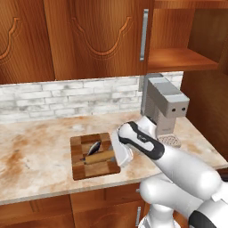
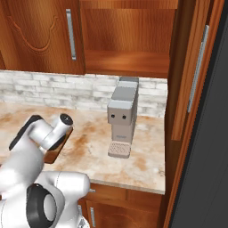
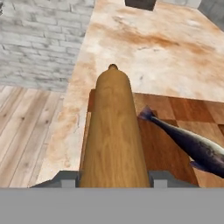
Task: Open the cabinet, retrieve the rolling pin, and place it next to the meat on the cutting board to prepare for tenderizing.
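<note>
My gripper (image 3: 113,180) is shut on the rolling pin (image 3: 113,131), a tan wooden cylinder that runs away from the hand with one finger on each side of it. It hangs low over the checkered cutting board (image 3: 175,109), along its edge. The meat (image 3: 192,142), a slim dark fish, lies on the board right beside the pin. From the left base camera, the rolling pin (image 1: 100,156) sits across the cutting board (image 1: 80,168) just in front of the meat (image 1: 94,147), with the gripper (image 1: 114,156) at its right end. The cabinet (image 1: 178,58) stands open, its shelf bare.
A grey coffee machine (image 1: 164,107) stands on the counter to the right of the board, under the open cabinet. The cabinet door (image 2: 191,67) is swung out at the right. A brick backsplash (image 1: 67,98) runs behind the marbled counter (image 1: 31,142).
</note>
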